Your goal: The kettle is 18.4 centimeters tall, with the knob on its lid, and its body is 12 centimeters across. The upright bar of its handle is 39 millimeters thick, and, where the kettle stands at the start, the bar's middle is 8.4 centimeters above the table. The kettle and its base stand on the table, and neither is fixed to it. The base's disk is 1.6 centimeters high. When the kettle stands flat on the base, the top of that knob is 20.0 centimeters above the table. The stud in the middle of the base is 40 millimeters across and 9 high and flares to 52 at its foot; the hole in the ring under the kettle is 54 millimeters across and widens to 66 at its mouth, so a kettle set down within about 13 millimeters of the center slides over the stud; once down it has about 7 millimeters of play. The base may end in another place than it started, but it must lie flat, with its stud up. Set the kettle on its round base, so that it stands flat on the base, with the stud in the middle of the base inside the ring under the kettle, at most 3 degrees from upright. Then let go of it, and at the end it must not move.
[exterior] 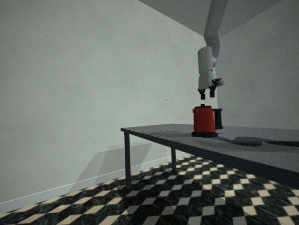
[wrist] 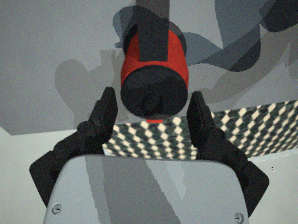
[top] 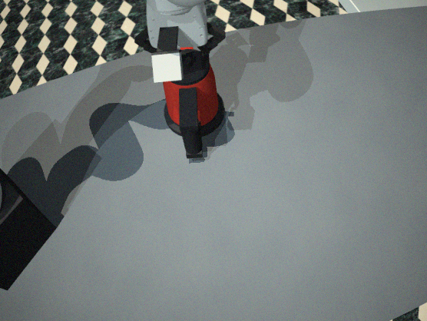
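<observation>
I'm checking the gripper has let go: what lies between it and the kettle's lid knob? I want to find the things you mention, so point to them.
Only open air: the exterior view shows a gap between gripper [exterior: 207,97] [wrist: 153,102] and knob [exterior: 203,105] [wrist: 153,101].

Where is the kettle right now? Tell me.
In the exterior view, the kettle stands on its black base, right of center, directly below the open gripper.

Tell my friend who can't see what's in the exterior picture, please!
A red kettle with a black lid and black handle stands upright on its round black base on a gray table. Just above it hangs a robot arm, its black fingers open and not touching the kettle.
</observation>
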{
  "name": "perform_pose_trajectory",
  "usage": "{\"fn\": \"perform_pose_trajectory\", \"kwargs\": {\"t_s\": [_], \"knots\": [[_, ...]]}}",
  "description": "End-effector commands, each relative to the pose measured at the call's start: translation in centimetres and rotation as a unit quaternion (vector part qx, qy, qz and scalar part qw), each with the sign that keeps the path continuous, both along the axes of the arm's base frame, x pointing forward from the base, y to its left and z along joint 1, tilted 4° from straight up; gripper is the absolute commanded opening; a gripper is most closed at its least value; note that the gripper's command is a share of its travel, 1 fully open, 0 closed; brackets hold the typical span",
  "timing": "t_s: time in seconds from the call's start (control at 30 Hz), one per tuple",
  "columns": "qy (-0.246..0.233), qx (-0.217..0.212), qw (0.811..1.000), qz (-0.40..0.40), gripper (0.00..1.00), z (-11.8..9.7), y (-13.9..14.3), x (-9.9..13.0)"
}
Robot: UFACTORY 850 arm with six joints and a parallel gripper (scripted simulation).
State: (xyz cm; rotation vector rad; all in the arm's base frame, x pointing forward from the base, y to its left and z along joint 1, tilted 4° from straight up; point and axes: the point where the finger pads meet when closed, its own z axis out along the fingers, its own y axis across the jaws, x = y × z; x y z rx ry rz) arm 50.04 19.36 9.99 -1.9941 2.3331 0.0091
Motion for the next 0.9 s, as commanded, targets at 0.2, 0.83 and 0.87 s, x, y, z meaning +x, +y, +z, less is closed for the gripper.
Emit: {"fn": "perform_pose_trajectory", "kwargs": {"t_s": [0.2,0.83,0.87], "knots": [[-0.001,0.0,1.0,0.0,0.81,7.5,-0.4,-0.4],[-0.001,0.0,1.0,0.0,0.81,11.2,-0.6,-0.6],[-0.001,0.0,1.0,0.0,0.81,11.2,-0.6,-0.6]]}}
